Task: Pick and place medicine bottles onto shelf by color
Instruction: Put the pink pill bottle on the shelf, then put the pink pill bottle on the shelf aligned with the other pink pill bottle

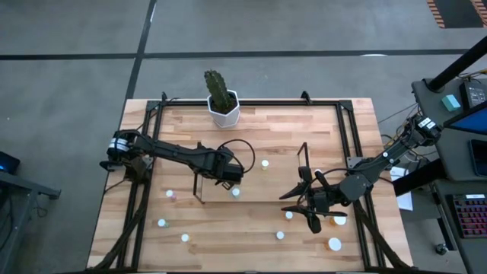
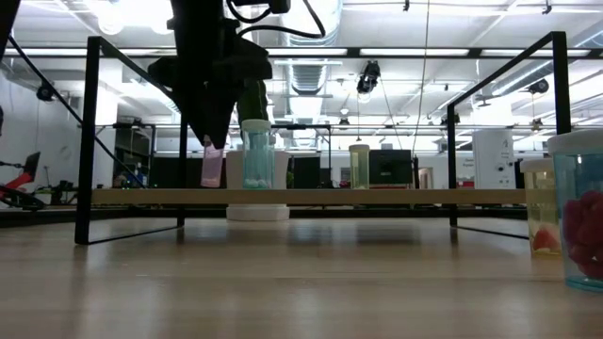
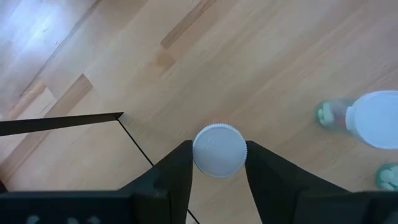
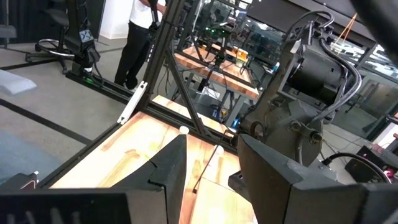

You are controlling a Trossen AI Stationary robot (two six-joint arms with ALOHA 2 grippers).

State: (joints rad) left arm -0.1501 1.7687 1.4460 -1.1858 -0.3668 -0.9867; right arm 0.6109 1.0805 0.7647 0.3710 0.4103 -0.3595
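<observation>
My left gripper (image 1: pixel 230 176) is over the left end of the shelf (image 2: pixel 311 196), shut on a small pinkish bottle (image 2: pixel 212 166) with a white cap. A bluish bottle (image 2: pixel 256 155) and a yellowish bottle (image 2: pixel 359 166) stand on the shelf board. Other white-capped bottles stand about the table, such as one (image 1: pixel 169 194) left of the shelf and one (image 1: pixel 289 215) near my right gripper. My right gripper (image 1: pixel 300 204) is open and empty, near the shelf's right end loop (image 1: pixel 304 158). My left gripper pinches the pinkish bottle's round white cap (image 3: pixel 219 150) between its two fingers (image 3: pixel 180 163), coming from above and pointing down. The bottle hangs upright below the fingers. Its bottom (image 2: pixel 212 185) is level with the shelf board; whether it rests on it, I cannot tell.
A cactus in a white pot (image 1: pixel 222 103) stands at the far edge. A black frame (image 1: pixel 350 133) edges the table. Two larger bottles (image 2: pixel 579 212) stand close to the low camera at the right. A greenish bottle (image 3: pixel 373 118) stands near my left gripper.
</observation>
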